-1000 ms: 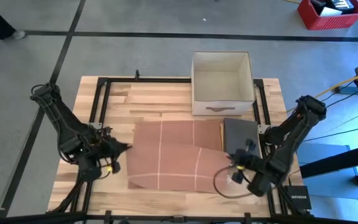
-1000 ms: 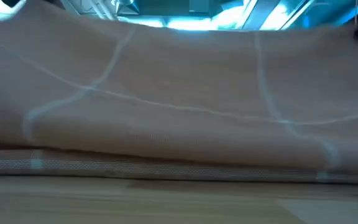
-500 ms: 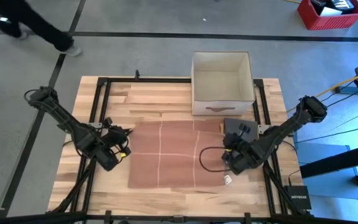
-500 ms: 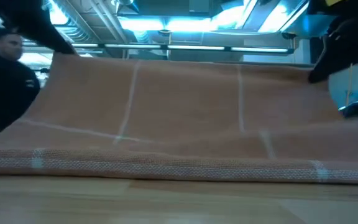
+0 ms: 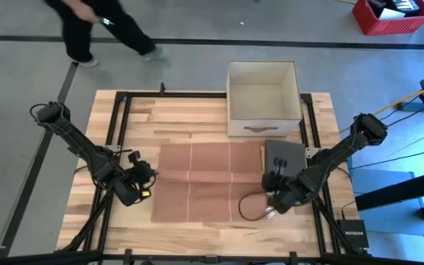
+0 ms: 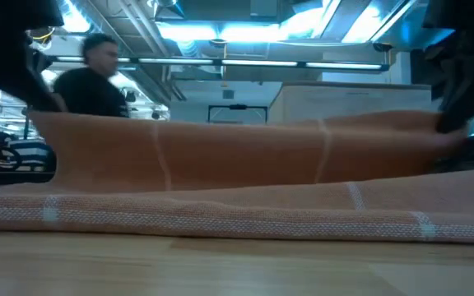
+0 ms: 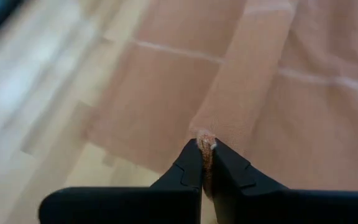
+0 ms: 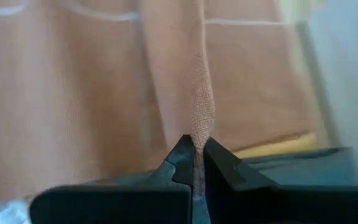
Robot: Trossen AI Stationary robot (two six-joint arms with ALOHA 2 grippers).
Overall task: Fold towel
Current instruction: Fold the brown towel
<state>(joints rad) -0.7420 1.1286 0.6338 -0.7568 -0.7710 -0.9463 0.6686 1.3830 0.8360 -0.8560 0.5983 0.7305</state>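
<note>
The terracotta towel [image 5: 208,184] with thin white lines lies flat on the wooden table [image 5: 190,118]. One strip of it [image 6: 237,152] is raised and stretched between my two grippers, above the part on the table. Its near hem [image 6: 220,218] rests on the wood. My left gripper [image 5: 144,179] is at the towel's left side, shut on cloth. My right gripper [image 5: 272,184] is at the towel's right side, also shut on cloth. My left gripper pinches a bunched tip of the towel [image 7: 205,142] at the raised strip's left end, between its two fingertips. It comes slanting down from the table's left. The strip runs taut toward the other gripper. My right gripper pinches a narrow bunched ridge of the towel [image 8: 199,138] at the strip's right end, between its two fingertips, slanting down from the table's right. One layer or several, I cannot tell. The cloth runs taut away from the fingers, just above the flat part.
A white open box [image 5: 263,99] stands at the far edge. A dark grey block [image 5: 284,156] lies right of the towel, beside my right arm. A black cable loop [image 5: 250,208] hangs over the towel's near right corner. A person [image 5: 101,26] walks on the floor beyond the table.
Both grippers have sunk toward the table, still shut on the towel. The raised sheet, which filled the low view, has dropped to a low taut strip. My right gripper has also shifted a little toward the far edge. A person has walked across behind the table.
</note>
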